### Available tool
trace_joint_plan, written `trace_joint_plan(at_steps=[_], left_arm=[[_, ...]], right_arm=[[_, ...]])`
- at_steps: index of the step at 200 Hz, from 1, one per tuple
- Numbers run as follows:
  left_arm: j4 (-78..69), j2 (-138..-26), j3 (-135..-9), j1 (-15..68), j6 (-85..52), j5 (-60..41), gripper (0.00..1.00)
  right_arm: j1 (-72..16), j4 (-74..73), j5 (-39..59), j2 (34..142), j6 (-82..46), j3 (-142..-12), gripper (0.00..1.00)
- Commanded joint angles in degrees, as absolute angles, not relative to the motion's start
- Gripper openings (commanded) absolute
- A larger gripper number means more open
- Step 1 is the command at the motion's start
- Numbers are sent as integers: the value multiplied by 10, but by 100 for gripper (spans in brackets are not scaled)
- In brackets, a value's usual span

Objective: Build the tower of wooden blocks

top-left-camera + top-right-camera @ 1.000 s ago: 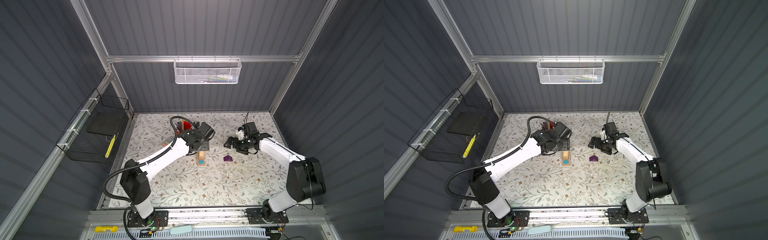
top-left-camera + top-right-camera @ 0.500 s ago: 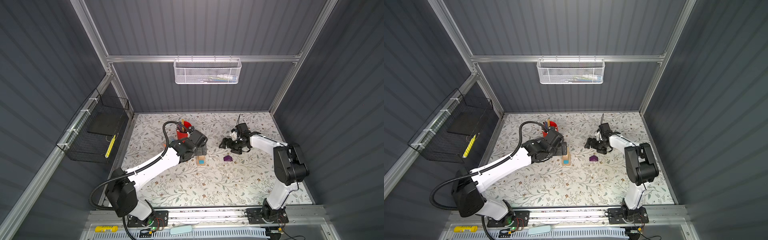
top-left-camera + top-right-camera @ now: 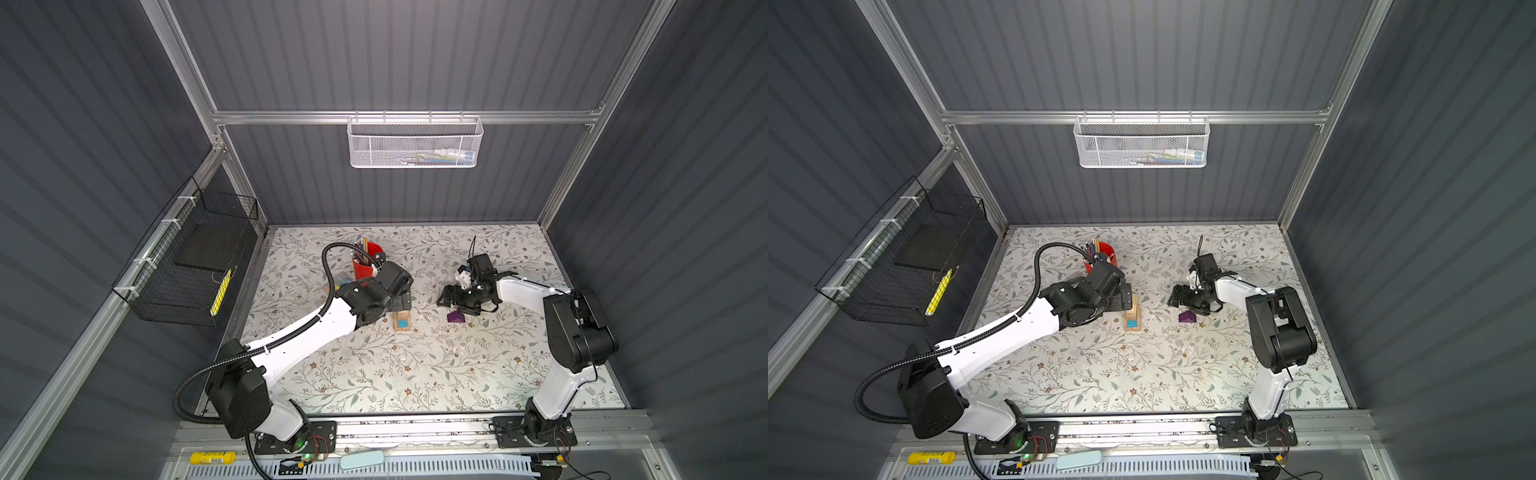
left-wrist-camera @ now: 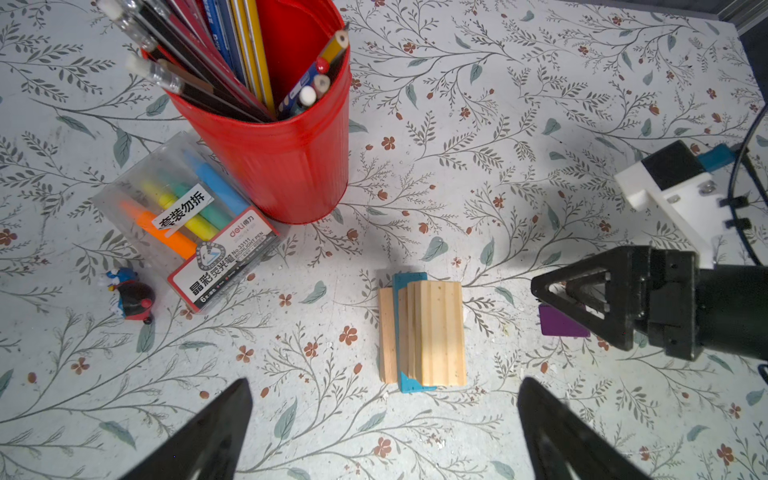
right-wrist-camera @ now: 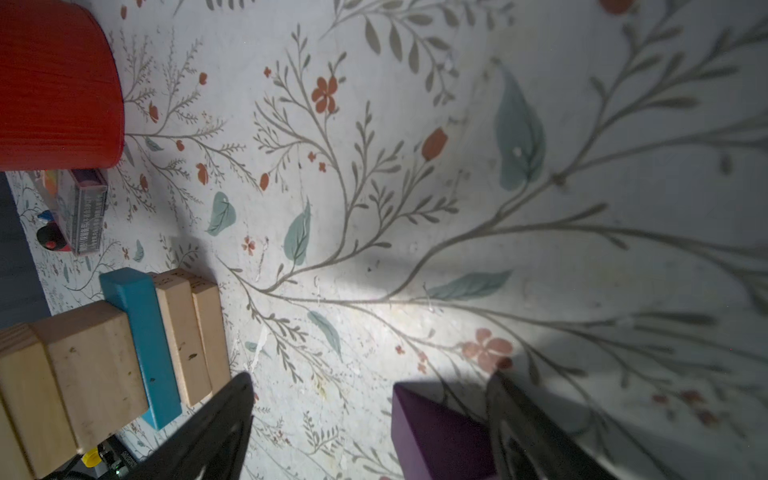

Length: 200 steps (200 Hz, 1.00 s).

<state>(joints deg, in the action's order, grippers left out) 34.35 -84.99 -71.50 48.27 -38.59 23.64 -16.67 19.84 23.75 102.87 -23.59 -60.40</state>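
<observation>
The tower [image 3: 402,323] [image 3: 1132,316] is a short stack of tan wood blocks, with the blue block [image 5: 137,324] lying low in it between tan ones. In the left wrist view the tower [image 4: 436,332] stands just ahead of my left gripper [image 4: 384,399], which is open and holds nothing. In both top views the left gripper [image 3: 402,302] [image 3: 1126,300] sits just behind the tower. The purple block [image 3: 456,318] [image 3: 1187,318] [image 5: 436,432] lies on the table to the tower's right. My right gripper [image 3: 457,305] [image 3: 1187,305] [image 5: 370,378] is open and is just behind it, not yet around it.
A red cup [image 3: 365,266] [image 4: 282,158] full of pencils stands behind the tower. A pack of highlighters [image 4: 187,224] and a small toy figure [image 4: 131,297] lie beside the cup. A white mesh basket [image 3: 413,141] hangs on the back wall and a black wire basket [image 3: 191,262] on the left wall.
My left gripper has opened wide and drawn back from the tower. My right gripper has come down and forward toward the purple block, and its jaws have narrowed a little.
</observation>
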Motion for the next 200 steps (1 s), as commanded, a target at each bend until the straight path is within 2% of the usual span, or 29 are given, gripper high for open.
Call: trace_joint_plan(at_steps=[1, 65, 95, 121, 151, 200], left_arm=[[343, -841, -708, 479, -391, 245, 100], [346, -841, -703, 480, -395, 249, 100], [344, -838, -699, 480, -398, 253, 100], [347, -833, -699, 480, -398, 255, 100], [345, -820, -688, 479, -399, 265, 100], [339, -800, -675, 480, -396, 279, 100]], right_arm=[[-175, 217, 232, 1006, -224, -582, 84], [-221, 241, 198, 940, -218, -514, 77], [-252, 258, 101, 939, -225, -521, 75], [-266, 274, 59, 947, -243, -538, 72], [-296, 307, -30, 956, -299, -564, 69], [-332, 331, -69, 983, -399, -602, 64]])
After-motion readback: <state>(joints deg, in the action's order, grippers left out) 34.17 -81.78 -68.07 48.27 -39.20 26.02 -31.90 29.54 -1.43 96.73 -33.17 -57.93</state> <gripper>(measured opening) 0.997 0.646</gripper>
